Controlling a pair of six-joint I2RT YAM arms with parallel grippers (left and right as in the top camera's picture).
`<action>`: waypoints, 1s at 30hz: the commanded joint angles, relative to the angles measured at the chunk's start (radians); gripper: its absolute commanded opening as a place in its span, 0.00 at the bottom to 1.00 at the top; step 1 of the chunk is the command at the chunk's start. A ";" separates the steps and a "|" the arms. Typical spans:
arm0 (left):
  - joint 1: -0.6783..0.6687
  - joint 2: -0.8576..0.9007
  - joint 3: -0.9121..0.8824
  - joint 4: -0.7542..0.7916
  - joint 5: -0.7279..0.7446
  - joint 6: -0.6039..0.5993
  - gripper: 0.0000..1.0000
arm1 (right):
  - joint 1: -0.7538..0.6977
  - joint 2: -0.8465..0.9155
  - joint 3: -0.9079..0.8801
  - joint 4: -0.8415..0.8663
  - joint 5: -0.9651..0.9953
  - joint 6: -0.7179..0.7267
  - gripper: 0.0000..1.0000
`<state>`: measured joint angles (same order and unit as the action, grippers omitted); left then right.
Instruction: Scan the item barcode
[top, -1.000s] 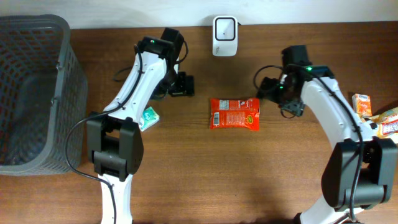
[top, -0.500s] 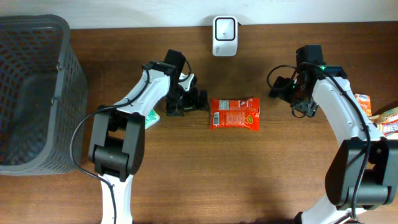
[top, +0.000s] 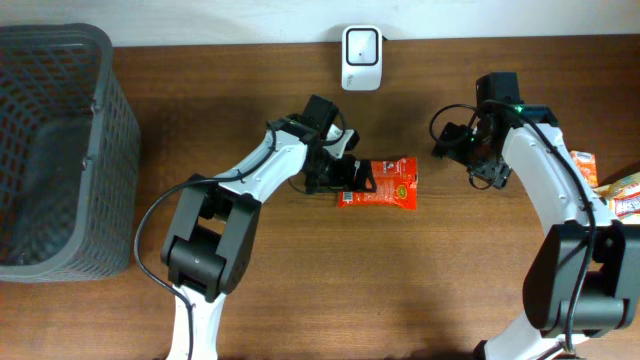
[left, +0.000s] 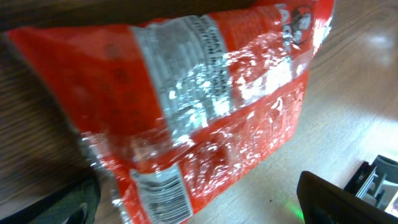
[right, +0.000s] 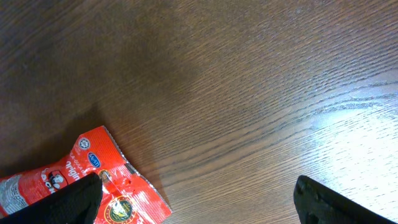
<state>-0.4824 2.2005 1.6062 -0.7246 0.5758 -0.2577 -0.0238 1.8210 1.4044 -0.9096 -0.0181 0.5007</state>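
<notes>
A red snack packet (top: 385, 183) lies flat in the middle of the table, below the white barcode scanner (top: 361, 45) at the back edge. My left gripper (top: 354, 177) is open at the packet's left end. In the left wrist view the packet (left: 217, 106) fills the frame, with its barcode (left: 163, 196) low down, and the end of the packet lies between the open fingers (left: 348, 199). My right gripper (top: 446, 148) hangs open to the right of the packet, apart from it. Its wrist view shows only the packet's corner (right: 106, 186) beside one finger (right: 56, 202).
A large grey mesh basket (top: 50, 150) stands at the left edge. Other snack packs (top: 582, 166) lie at the far right, near the right arm's base. Bare wood lies in front of the packet.
My left arm has swung right, from the table's left-middle to the packet's left end. The right gripper drew back slightly to the right a second ago and has stayed still since.
</notes>
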 joint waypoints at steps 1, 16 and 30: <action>-0.011 -0.007 -0.020 0.022 -0.082 -0.027 0.94 | -0.004 0.013 -0.007 0.001 0.019 0.001 0.98; -0.013 -0.007 -0.020 0.035 -0.200 -0.040 0.76 | -0.002 0.014 -0.007 -0.026 -0.123 0.001 0.98; -0.009 -0.008 -0.019 0.011 -0.199 -0.040 0.99 | 0.004 0.096 -0.021 -0.010 -0.222 -0.109 0.79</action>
<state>-0.4980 2.1895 1.6047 -0.6941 0.4068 -0.2993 -0.0238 1.9079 1.3891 -0.9260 -0.2310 0.4168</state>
